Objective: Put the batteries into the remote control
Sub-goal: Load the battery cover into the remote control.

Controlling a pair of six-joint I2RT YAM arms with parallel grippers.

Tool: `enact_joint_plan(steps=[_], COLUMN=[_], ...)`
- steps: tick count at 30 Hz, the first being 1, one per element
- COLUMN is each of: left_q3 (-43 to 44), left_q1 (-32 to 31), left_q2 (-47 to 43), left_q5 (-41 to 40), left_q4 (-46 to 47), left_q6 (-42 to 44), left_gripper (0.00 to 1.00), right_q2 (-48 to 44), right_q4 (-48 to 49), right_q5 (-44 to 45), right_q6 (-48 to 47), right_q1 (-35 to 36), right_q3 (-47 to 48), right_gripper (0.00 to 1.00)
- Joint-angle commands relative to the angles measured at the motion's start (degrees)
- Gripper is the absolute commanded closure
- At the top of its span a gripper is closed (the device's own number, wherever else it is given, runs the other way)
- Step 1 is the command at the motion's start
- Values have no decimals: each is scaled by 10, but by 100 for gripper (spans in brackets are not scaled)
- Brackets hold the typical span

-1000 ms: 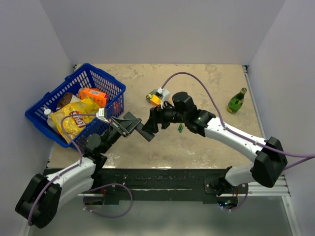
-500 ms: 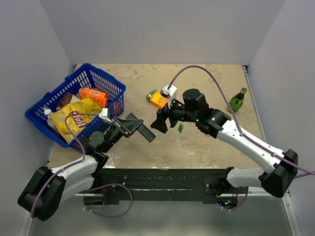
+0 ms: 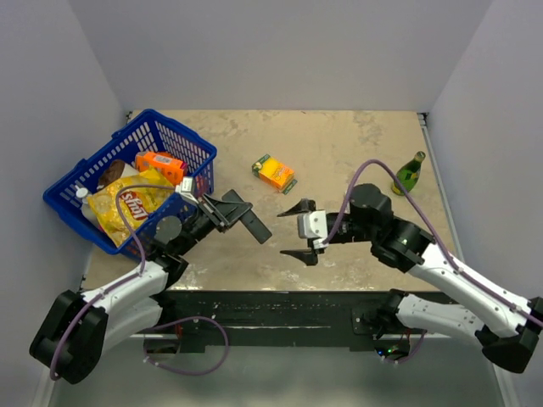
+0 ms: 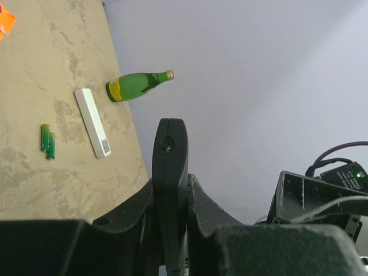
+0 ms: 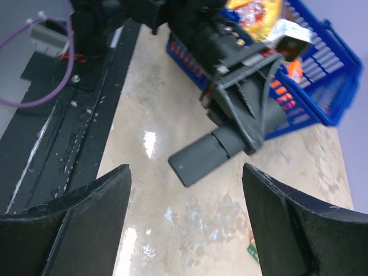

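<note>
Black remote (image 3: 252, 223) aloft, green batteries (image 4: 48, 141) paired

beige mottled worktop (image 3: 339, 136): blue basket (image 3: 180, 138) at its left edge, orange box (image 3: 275, 173) near the middle, green bottle (image 3: 409, 174) by the right edge, two batteries (image 4: 48, 141) just beside a white bar (image 4: 92, 122).

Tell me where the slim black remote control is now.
In the top view, the slim black remote control is held in the fingers of the left gripper, just right of the blue plastic basket and facing the open right gripper.
</note>
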Motion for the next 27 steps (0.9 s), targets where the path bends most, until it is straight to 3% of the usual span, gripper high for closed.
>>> enact_joint_plan(steps=[1,6,10,27], left_q3=[32,37,38,39], left_q1=[-3,-2,-2,-3], left_q2=[-14,-21,-22,-17], left_q5=[22,28,35,59], left_q4=[-11,-20,-21,-5], left_q6=[10,9,10,6], left_gripper=[100,100,100,100], right_q2=[60,106,131,178], right_q4=[-60,-91,-99,-115], right_q5=[0,19,25,77], right_q6=[-143,-179,-190,-229], right_q1=[54,86,88,88], right_q3=[47,84,97,111], right_gripper=[21,28,40,38])
